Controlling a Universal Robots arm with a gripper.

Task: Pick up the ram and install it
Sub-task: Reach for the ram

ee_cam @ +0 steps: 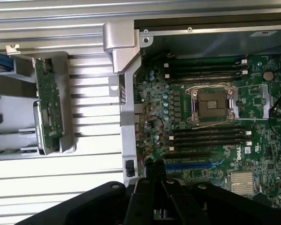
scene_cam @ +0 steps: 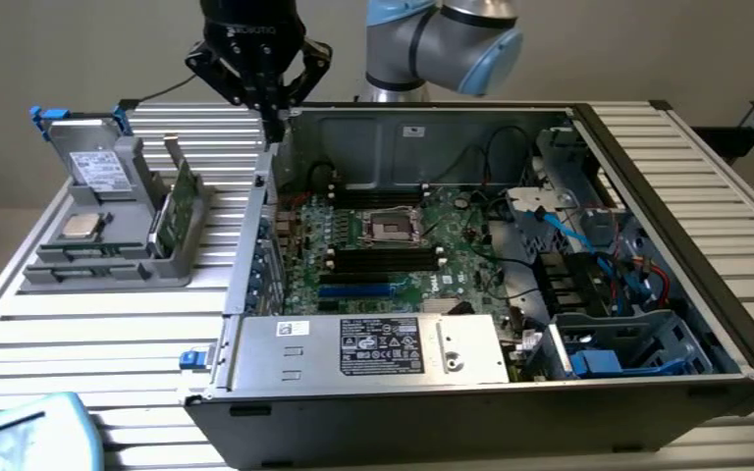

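Observation:
The ram (scene_cam: 176, 199) is a thin green stick standing on edge in a slot of the grey holder (scene_cam: 105, 267), at the exterior view's left. In the wrist view the ram (ee_cam: 48, 104) sits in a low slot of the holder, at the left edge. My gripper (scene_cam: 272, 110) hangs above the open computer case's wall, apart from the ram and higher than it. Its black fingers (ee_cam: 150, 174) are pressed together, shut, with nothing between them. Black memory slots (ee_cam: 208, 136) lie on the motherboard (scene_cam: 446, 257) beside the processor socket (ee_cam: 211, 105).
The holder also carries a grey drive with a white label (scene_cam: 95, 170) and a small silver processor chip (scene_cam: 82, 226). The case (scene_cam: 691, 255) holds a power supply (scene_cam: 370, 348), cables and a blue drive cage (scene_cam: 613, 358). The slatted metal table (scene_cam: 102, 334) lies around it.

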